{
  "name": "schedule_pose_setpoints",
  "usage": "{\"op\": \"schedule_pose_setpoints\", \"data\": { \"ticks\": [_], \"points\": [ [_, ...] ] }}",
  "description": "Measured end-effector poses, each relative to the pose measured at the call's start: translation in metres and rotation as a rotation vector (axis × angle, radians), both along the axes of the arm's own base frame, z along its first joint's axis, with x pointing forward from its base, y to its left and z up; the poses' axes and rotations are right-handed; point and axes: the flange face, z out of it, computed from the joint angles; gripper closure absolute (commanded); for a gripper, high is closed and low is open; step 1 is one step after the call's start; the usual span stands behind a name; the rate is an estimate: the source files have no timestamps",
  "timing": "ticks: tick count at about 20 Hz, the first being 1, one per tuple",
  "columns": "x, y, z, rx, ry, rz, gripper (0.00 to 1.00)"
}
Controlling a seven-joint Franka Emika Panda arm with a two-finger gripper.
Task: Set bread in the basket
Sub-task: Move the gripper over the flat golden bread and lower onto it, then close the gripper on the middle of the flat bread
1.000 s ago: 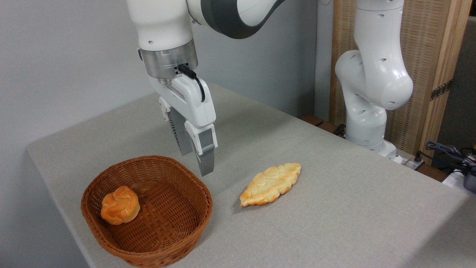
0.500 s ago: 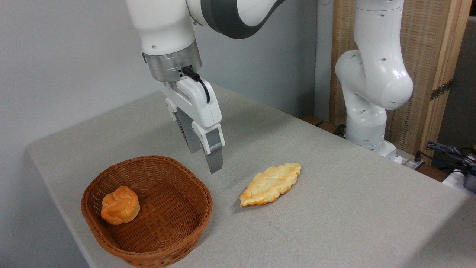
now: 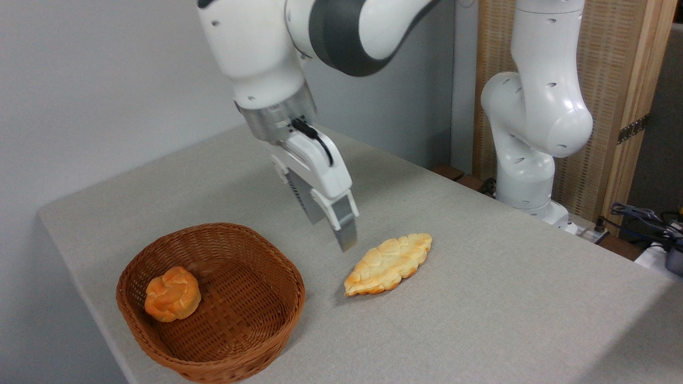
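Observation:
The bread point(image 3: 388, 264), a long flat braided loaf, pale golden with browner tips, lies on the grey table just right of centre. The round brown wicker basket point(image 3: 292, 277) stands at the front left, a hand's width from the loaf. My gripper point(image 3: 331, 234) hangs tilted above the table between the two, just up and left of the loaf's left end and not touching it. Its fingers point(image 3: 346, 226) stand apart with nothing between them, so it is open.
A small round orange-brown knotted bun point(image 3: 172, 294) rests inside the basket at its left. The arm's white base point(image 3: 528, 160) stands at the table's back right, with cables point(image 3: 643, 218) beyond it. The table's edge point(image 3: 80, 282) runs close by the basket on the left.
My gripper has swung right from over the basket's far rim toward the loaf and tilted more. Its fingers stay apart. Loaf, bun and basket have not moved.

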Motion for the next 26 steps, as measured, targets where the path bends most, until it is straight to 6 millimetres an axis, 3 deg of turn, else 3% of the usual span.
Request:
{"op": "schedule_pose_setpoints", "data": {
  "ticks": [5,12,17,22,26],
  "points": [
    [-0.019,0.023,-0.032,-0.013,0.035,0.026,0.00],
    [-0.033,0.026,-0.083,0.018,0.037,0.009,0.00],
    [-0.037,0.027,-0.093,0.035,0.039,-0.002,0.02],
    [-0.039,0.027,-0.096,0.039,0.046,-0.010,0.58],
    [-0.039,0.027,-0.097,0.033,0.047,-0.038,0.62]
  ]
}}
